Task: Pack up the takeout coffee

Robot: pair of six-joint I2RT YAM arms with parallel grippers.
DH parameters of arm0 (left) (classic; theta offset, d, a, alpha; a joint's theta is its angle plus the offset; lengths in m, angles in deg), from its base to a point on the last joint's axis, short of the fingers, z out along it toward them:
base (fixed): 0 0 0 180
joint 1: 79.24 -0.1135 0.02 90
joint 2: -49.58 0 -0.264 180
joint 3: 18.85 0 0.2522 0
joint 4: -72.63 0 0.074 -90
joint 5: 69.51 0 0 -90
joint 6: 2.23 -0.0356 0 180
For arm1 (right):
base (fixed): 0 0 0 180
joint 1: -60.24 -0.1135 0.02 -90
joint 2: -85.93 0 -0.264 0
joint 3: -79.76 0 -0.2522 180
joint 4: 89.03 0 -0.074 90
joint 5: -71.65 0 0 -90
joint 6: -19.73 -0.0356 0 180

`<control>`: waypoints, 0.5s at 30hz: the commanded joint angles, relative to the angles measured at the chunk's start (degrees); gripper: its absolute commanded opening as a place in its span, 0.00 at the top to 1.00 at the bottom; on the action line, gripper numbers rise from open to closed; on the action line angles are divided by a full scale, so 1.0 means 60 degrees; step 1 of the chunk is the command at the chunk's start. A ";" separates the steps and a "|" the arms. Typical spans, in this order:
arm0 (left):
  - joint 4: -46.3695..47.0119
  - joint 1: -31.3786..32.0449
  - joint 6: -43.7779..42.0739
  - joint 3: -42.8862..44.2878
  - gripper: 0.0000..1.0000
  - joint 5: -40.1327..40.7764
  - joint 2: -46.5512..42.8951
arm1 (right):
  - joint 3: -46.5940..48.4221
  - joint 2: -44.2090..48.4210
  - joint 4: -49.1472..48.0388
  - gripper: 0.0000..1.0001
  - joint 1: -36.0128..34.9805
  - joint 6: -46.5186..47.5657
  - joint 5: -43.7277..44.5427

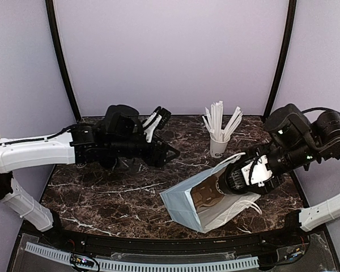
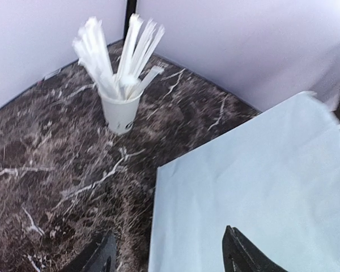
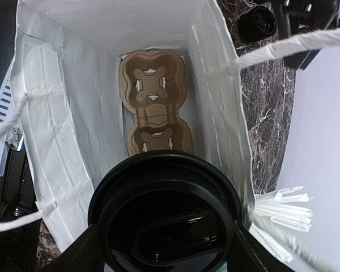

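The right fingers grip the coffee cup in the paper bag mouth; missing the cardboard carrier could tip it. The left fingers are spread, empty.

Soft, even light; blurred left wrist view; faint sheen on takeout coffee lid.
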 commanded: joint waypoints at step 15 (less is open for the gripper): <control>0.2305 -0.0472 0.1210 -0.0260 0.35 -0.2248 0.3203 | -0.3107 0.0547 -0.3640 0.61 -0.1313 0.1094 0.2019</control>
